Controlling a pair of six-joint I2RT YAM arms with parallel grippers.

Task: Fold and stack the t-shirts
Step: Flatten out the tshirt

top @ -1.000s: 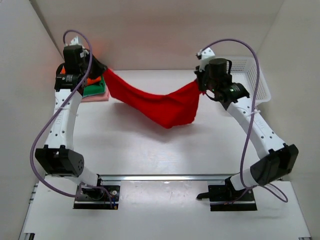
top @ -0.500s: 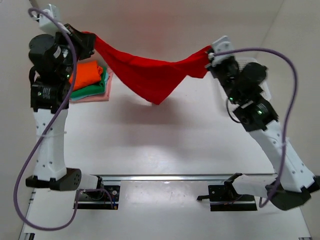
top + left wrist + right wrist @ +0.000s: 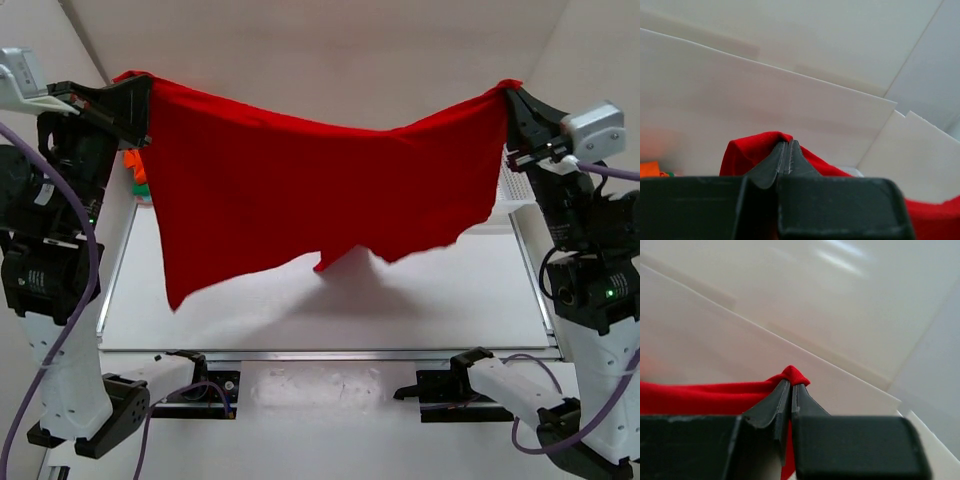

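The red t-shirt [image 3: 300,190] is bright red all over, one plain colour, a bit darker in its folds. The left gripper [image 3: 143,88] and the right gripper [image 3: 510,93] have black fingers. The left arm [image 3: 62,375] and the right arm [image 3: 605,365] are white with black joints. Purple cables [image 3: 608,171] loop along them. A small bit of an orange t-shirt [image 3: 131,165] shows by the left arm. The table [image 3: 300,315] is white. The walls [image 3: 330,50] are pale cream. A tiny green light [image 3: 610,294] glows on the right arm.
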